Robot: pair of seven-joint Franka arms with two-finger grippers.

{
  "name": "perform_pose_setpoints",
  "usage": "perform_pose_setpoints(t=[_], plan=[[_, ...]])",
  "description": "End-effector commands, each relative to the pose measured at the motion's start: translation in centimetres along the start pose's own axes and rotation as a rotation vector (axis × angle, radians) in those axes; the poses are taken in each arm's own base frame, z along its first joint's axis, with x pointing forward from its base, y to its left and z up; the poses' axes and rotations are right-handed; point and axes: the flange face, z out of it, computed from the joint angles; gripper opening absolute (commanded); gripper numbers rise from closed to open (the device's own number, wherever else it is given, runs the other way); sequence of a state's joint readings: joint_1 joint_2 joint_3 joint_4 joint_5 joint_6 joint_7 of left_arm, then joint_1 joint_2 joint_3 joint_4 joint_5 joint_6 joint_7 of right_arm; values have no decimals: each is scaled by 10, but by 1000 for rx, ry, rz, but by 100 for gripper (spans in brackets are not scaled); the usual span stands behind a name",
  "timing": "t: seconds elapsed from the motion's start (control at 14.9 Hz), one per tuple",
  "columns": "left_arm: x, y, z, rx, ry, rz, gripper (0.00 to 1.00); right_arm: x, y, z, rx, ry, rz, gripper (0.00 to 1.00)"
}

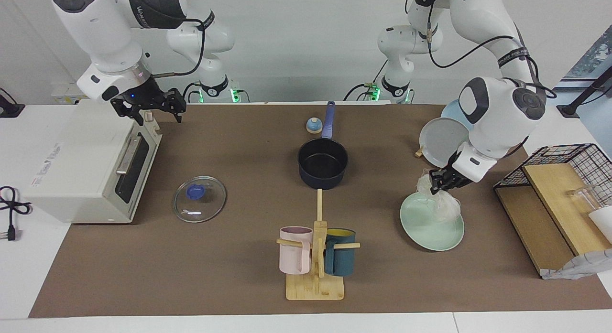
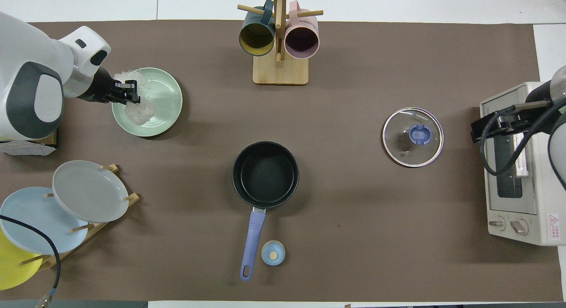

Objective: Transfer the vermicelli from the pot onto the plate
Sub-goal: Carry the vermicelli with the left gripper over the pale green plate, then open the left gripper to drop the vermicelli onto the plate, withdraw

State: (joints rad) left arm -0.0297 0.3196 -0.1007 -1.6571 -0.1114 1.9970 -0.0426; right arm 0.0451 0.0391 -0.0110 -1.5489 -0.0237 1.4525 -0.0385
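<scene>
The translucent whitish vermicelli point(image 1: 443, 203) point(image 2: 139, 110) hangs from my left gripper point(image 1: 441, 181) point(image 2: 129, 92), which is shut on its upper part. The bundle dangles over the robots' side of the mint-green plate point(image 1: 432, 232) point(image 2: 167, 100); whether its lower end touches the plate I cannot tell. The dark navy pot point(image 1: 322, 163) point(image 2: 265, 174) sits mid-table with its black inside bare and its blue handle pointing toward the robots. My right gripper point(image 1: 158, 109) point(image 2: 491, 125) waits open above the toaster oven.
A glass lid point(image 1: 199, 199) point(image 2: 412, 137) lies between pot and toaster oven point(image 1: 86, 166) point(image 2: 517, 166). A mug tree point(image 1: 315, 256) point(image 2: 280, 38) stands farther from the robots than the pot. A plate rack point(image 1: 442, 139) point(image 2: 88, 191), a small blue knob point(image 1: 314, 126) point(image 2: 273, 253) and a wire shelf point(image 1: 557, 189) are also here.
</scene>
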Motion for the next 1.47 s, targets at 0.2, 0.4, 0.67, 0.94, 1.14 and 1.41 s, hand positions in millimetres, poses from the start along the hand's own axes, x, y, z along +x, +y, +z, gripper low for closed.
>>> perform_pose_setpoints(t=[0.2, 0.4, 0.67, 0.94, 1.14, 1.41], plan=[[4, -6, 44, 20, 17, 43, 0, -18, 6, -5, 3, 3, 63, 100], [9, -7, 65, 20, 34, 42, 0, -14, 11, -8, 8, 37, 77, 100], [5, -16, 90, 33, 52, 91, 0, -16, 15, -7, 6, 9, 83, 100], [6, -17, 85, 34, 42, 106, 100, -17, 14, -6, 6, -5, 78, 100], [4, -17, 57, 36, 27, 99, 100, -18, 12, -5, 11, -11, 67, 100], [-9, -6, -20, 41, 36, 13, 100, -18, 15, -4, 12, -15, 72, 100]])
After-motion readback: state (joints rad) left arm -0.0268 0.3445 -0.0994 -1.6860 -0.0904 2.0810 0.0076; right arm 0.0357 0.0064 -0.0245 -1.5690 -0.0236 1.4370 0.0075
